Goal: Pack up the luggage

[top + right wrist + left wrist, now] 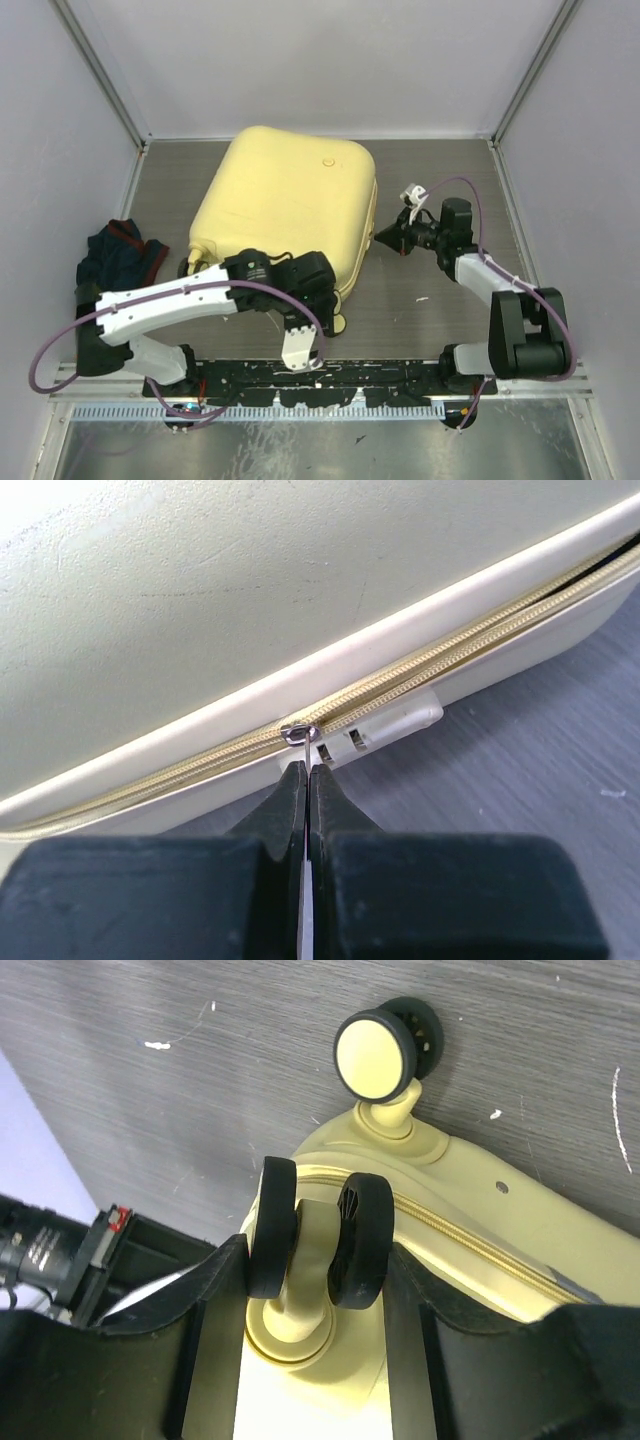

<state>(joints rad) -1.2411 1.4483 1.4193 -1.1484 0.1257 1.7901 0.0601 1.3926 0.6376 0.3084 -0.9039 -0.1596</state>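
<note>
Luggage (285, 200) lies flat and closed on the surface (440, 320), lid shell up. It sits beside my two hands, reaching away from both towards the far wall.

Left hand (318, 1260): at the near corner of the case. The fingers (150, 1360) stand apart with the twin wheel (272, 1230) between them. Each inner face looks close to an outer disc of that wheel, but the hand is opening, so I read it as not clamped on the wheel. Just beyond the fingertips a second wheel (375, 1055) sticks out from the shell, its pale hub facing the wrist camera. The zipper (470, 1240) runs off to the right of this hand along the shell seam.

Right hand (306, 770): at the right side of the case. Its fingers are pressed together on the thin metal tab of the zipper pull (300, 733), directly ahead of the fingertips. The slider sits on the seam. Teeth look meshed to its left. At the far right end of the seam a dark gap shows. A small pale plastic piece (395, 723) sits just right of the fingertips, under the seam.

A bundle of dark clothes (120, 255) lies well to the left of the left hand, beside the case and apart from it.
</note>
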